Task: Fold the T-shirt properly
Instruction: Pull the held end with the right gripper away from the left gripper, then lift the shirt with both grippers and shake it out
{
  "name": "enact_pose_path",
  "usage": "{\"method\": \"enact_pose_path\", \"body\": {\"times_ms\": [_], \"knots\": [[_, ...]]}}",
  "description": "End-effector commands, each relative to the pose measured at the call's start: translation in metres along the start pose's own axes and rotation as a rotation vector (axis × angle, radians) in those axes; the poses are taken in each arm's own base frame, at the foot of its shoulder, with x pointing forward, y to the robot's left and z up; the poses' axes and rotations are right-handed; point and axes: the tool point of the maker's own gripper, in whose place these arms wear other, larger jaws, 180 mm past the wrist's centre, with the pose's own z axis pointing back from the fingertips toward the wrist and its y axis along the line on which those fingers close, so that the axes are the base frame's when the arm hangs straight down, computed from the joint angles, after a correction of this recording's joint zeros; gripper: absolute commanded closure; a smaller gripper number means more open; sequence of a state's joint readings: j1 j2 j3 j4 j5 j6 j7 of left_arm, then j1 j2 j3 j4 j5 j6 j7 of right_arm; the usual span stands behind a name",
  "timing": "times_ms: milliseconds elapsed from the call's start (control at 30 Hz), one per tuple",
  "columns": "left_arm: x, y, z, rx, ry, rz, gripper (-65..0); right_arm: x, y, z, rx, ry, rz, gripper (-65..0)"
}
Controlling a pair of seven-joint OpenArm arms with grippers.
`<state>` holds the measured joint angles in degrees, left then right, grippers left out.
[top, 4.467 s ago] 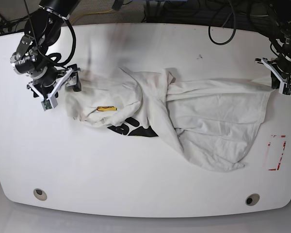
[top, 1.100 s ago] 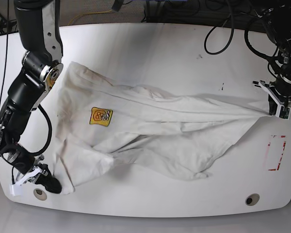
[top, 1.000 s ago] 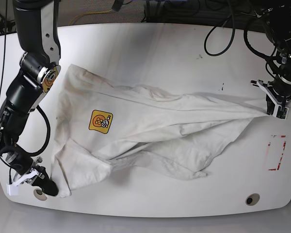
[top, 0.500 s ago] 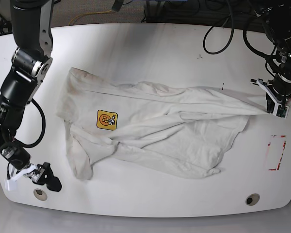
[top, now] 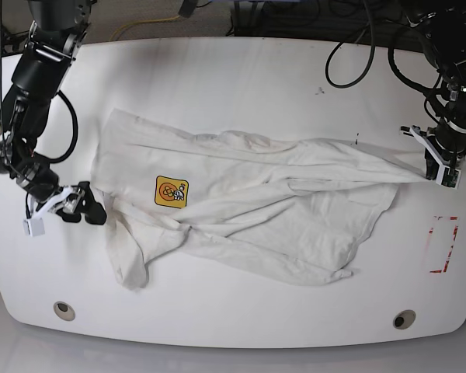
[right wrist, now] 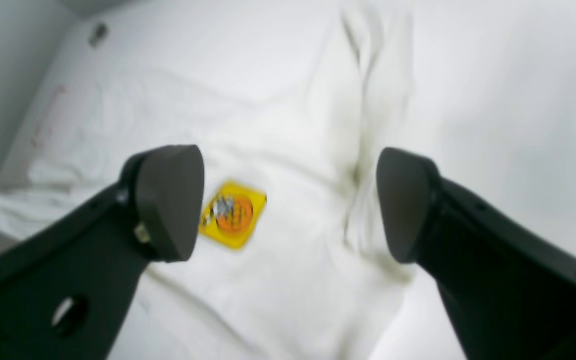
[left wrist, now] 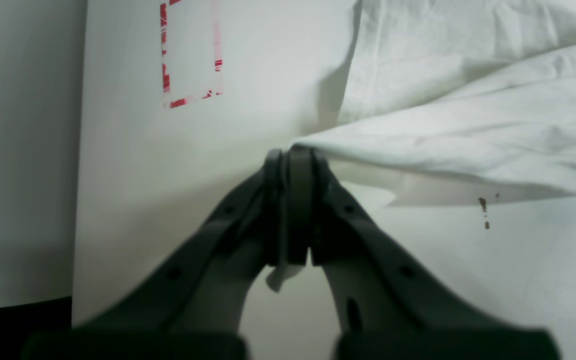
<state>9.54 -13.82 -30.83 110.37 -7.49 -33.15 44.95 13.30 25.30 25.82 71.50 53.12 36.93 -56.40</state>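
Note:
The white T-shirt point(top: 256, 210) lies spread and wrinkled across the middle of the table, a small yellow-orange printed patch point(top: 172, 191) facing up. My left gripper point(top: 442, 172) is at the shirt's right tip. In the left wrist view it point(left wrist: 293, 160) is shut on the shirt's edge point(left wrist: 468, 110), a bit of cloth poking out between the fingers. My right gripper point(top: 87, 211) hovers just left of the shirt, open and empty. In the right wrist view its fingers point(right wrist: 168, 200) stand wide apart above the shirt point(right wrist: 293, 280) and patch point(right wrist: 233, 214).
A red-marked rectangle point(top: 442, 245) is on the table near the right edge, also in the left wrist view point(left wrist: 190, 55). Two round holes point(top: 62, 310) point(top: 405, 319) sit near the front edge. Cables lie behind the table's far edge.
My right gripper dragged the shirt's left side toward the front-left corner, let it go, and has moved back up beside the shirt. The left gripper kept its hold.

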Motion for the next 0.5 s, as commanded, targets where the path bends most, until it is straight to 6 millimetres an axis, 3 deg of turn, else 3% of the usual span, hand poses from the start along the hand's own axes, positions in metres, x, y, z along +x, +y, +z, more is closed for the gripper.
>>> {"method": "enact_pose_path", "body": {"times_ms": [0, 333, 467], "knots": [[0.013, 0.008, 0.003, 0.018, -0.045, -0.011, 0.0, 0.016, 0.006, 0.013, -0.003, -0.06, 0.033, -50.3], [0.013, 0.007, 0.003, 0.016, -0.046, -0.01, 0.0, -0.054, -0.009, 0.048, -0.102, -0.002, -0.082, -50.3], [0.013, 0.007, 0.003, 0.017, -0.046, -0.009, 0.0, -0.088, -0.008, 0.052, -0.106, 0.04, -0.139, -50.1]]}}
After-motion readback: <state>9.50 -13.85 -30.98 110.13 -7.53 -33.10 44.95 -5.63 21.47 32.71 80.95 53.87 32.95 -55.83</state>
